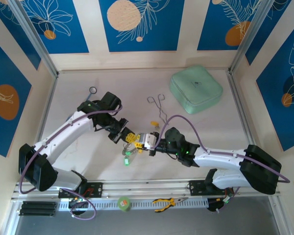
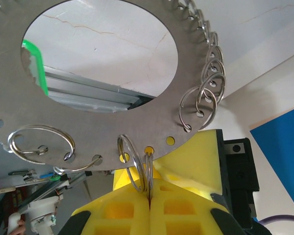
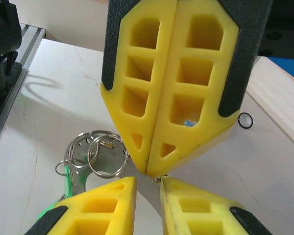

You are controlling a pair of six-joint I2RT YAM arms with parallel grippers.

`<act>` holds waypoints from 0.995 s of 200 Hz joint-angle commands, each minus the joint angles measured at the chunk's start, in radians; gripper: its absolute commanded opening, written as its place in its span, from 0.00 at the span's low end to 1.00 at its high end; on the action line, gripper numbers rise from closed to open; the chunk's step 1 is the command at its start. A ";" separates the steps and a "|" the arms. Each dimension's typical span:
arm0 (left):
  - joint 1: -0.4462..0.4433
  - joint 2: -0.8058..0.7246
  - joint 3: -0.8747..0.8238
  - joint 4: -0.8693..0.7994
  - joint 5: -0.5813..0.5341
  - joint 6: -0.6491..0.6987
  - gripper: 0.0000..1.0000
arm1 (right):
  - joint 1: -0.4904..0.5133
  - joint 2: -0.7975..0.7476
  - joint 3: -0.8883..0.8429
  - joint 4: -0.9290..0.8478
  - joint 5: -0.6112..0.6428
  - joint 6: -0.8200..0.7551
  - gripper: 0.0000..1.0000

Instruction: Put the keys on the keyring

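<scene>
The left gripper [image 2: 149, 188] fills the bottom of the left wrist view: its yellow fingers [image 2: 122, 210] are pressed fully together, pinching one small split ring hung from the rim of the keyring [image 2: 112, 132]. The keyring is thus held above the table [image 1: 210, 142], near its front centre. The right gripper [image 3: 148, 183] faces it tip to tip; its jaws stand partly apart, and whether anything is clamped between them cannot be told. The pale table is bare at front left. At the back lie a mint-green case [image 1: 196, 89] and forceps [image 1: 158, 105]. An aluminium rail [image 1: 147, 188] bounds the near edge, and blue-panelled walls enclose the sides. The keyring is a flat silvery plate with a large round hole and a perforated rim carrying wire rings. A green-headed key [image 1: 128, 157] hangs below it.
</scene>
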State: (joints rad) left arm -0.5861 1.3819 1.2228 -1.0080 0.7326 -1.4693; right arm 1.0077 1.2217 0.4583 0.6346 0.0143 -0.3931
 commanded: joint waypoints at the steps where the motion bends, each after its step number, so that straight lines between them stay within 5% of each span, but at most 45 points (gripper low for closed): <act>1: 0.011 -0.031 -0.008 0.003 0.030 -0.022 0.00 | 0.006 0.009 0.036 0.051 -0.011 0.009 0.20; 49: 0.011 -0.042 -0.015 0.014 0.027 -0.041 0.00 | 0.003 0.030 0.045 0.088 -0.010 0.012 0.16; 88: 0.010 -0.063 -0.039 0.034 0.020 -0.071 0.00 | -0.001 0.046 0.040 0.132 -0.012 0.047 0.00; 106: 0.010 -0.077 -0.063 0.073 0.008 -0.089 0.00 | -0.003 0.048 0.037 0.132 -0.013 0.052 0.00; 129: 0.030 -0.117 -0.071 0.138 -0.099 -0.064 0.42 | -0.012 0.044 0.024 0.126 -0.014 0.058 0.00; 153: 0.076 -0.146 -0.008 0.162 -0.312 0.135 0.68 | -0.027 0.034 0.010 0.096 -0.033 0.063 0.00; 199: 0.117 -0.121 0.142 0.275 -0.511 0.933 0.70 | -0.061 -0.025 0.010 -0.014 -0.080 0.066 0.00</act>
State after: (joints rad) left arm -0.4755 1.2625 1.2938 -0.8303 0.3637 -1.0542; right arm 0.9630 1.2507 0.4690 0.6559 -0.0189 -0.3458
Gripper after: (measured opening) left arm 0.707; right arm 0.054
